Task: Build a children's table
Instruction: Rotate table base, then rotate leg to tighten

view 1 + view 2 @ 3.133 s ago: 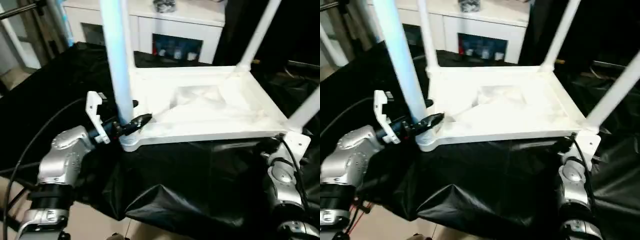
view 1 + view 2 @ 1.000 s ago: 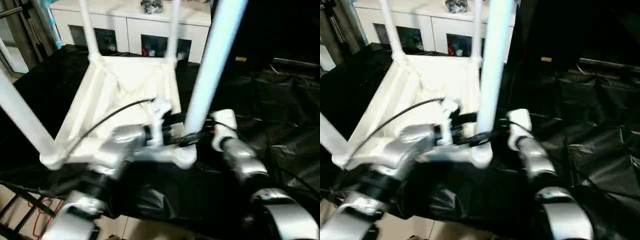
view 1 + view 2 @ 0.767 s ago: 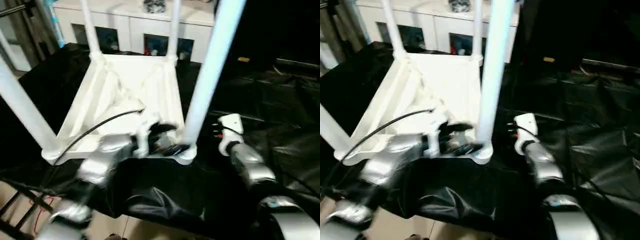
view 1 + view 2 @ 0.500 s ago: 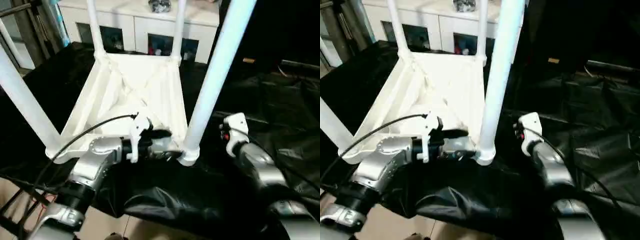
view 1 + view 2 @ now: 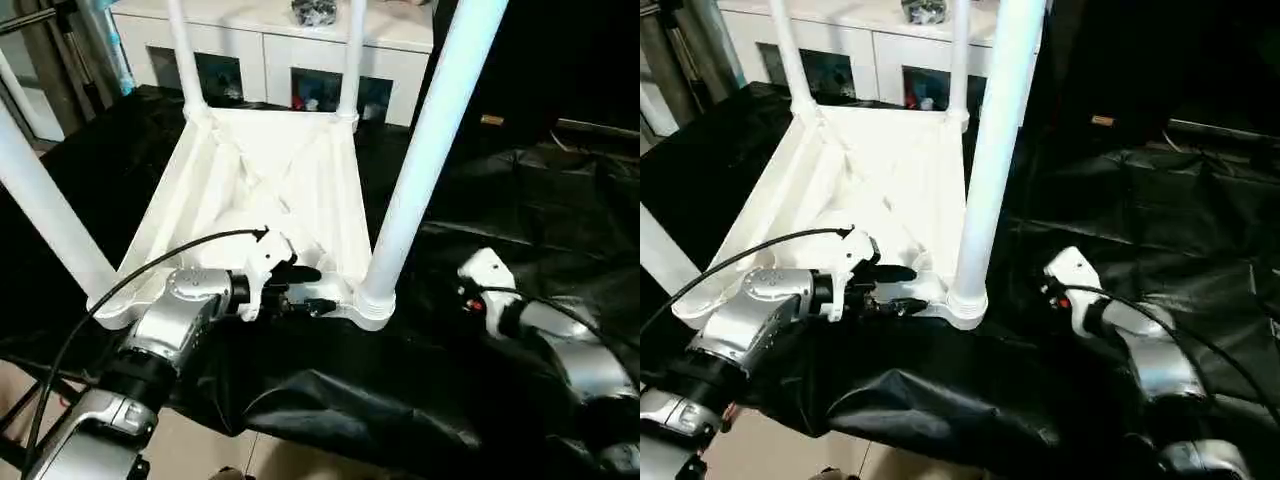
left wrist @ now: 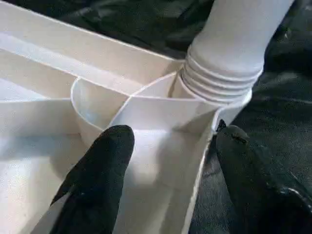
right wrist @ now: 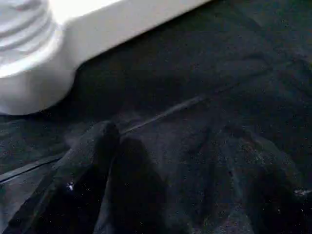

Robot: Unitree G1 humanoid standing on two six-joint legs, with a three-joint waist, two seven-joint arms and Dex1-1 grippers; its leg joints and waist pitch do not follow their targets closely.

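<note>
The white children's table (image 5: 270, 190) lies upside down on black cloth, ribbed underside up, with its legs standing in the corner sockets. The near right leg (image 5: 420, 160) rises from its socket (image 5: 372, 305). My left gripper (image 5: 312, 290) is at the near rim beside that socket. In the left wrist view it (image 6: 175, 134) is open, one finger (image 6: 97, 170) inside the rim and the other outside it. My right gripper (image 7: 168, 134) hangs open over bare cloth to the right of the socket, with nothing between its fingers.
A white cabinet (image 5: 260, 45) with glass doors stands behind the table. Black cloth (image 5: 520, 190) covers the surface and falls over its near edge to the floor (image 5: 200, 450). A black cable (image 5: 150, 270) loops over my left forearm. A metal stand (image 5: 40, 40) is at far left.
My left gripper has left the near right leg, settled over the near rim and narrowed its fingers. My right arm has drawn back to the right, away from the leg.
</note>
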